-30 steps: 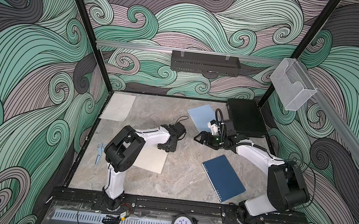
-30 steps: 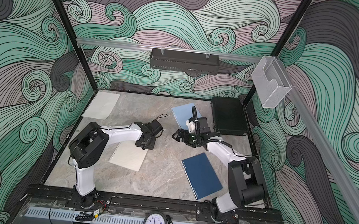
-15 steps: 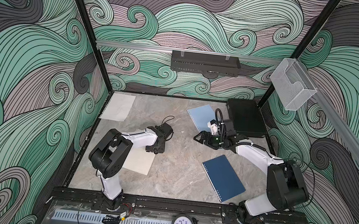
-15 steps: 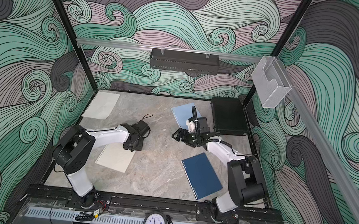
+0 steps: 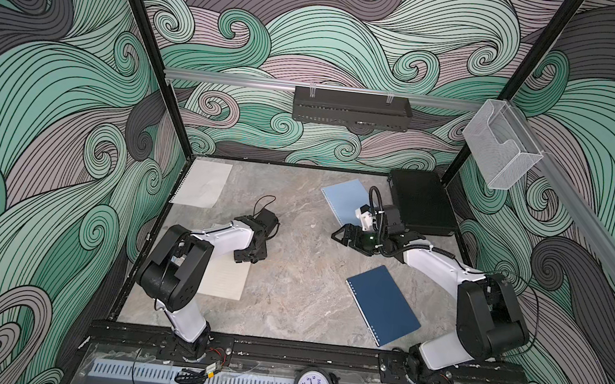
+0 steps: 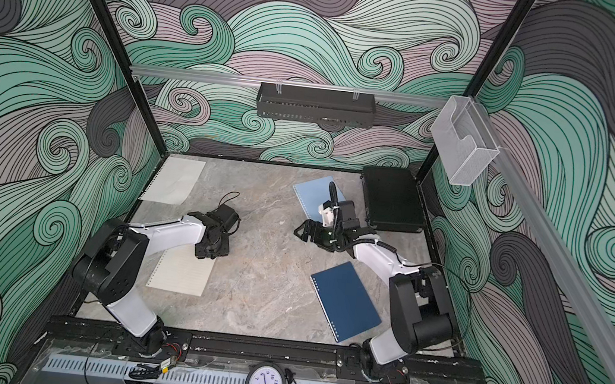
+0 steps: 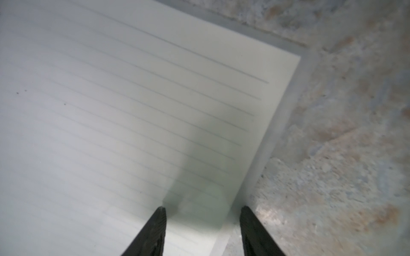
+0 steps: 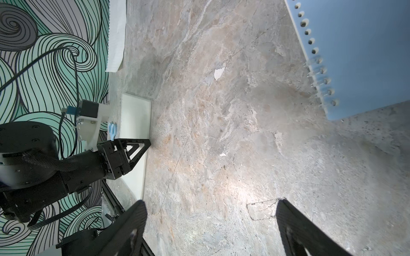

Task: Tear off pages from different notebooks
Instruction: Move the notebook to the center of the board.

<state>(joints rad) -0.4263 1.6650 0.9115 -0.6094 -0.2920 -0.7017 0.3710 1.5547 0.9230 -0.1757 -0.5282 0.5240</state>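
Displacement of the cream notebook (image 5: 224,278) is the main finding: against the views of a second ago it lies nearer the left wall and the front rail. It was slid there under the left gripper (image 7: 203,210), whose arm has swung outward with it. That gripper's jaws stand part-way apart and straddle the notebook's free edge, one fingertip (image 7: 158,223) on the lined top sheet and its fellow past the edge over the table (image 5: 286,307). Nothing is pinched between them, so the sheet looks pressed, not grasped. Judgement: this is repositioning, not tearing, and no page has come off this notebook yet. The right gripper (image 8: 213,223) has not moved; its jaws are wide and empty over bare stone, just beside the light blue notebook (image 8: 359,55). One loose page (image 5: 203,184) rests in the far left corner, well apart from the work. The dark navy notebook (image 5: 383,306) lies closed near the front, right of centre, and a black case (image 5: 423,201) sits at the far right. Obstructions: blue scissors (image 8: 112,130) lie just beside the cream notebook on its wall side, and further sliding could ride onto them. The left arm's own links cover part of the notebook in both top views. The right arm is well apart and would have to cross the table to pin the binding.
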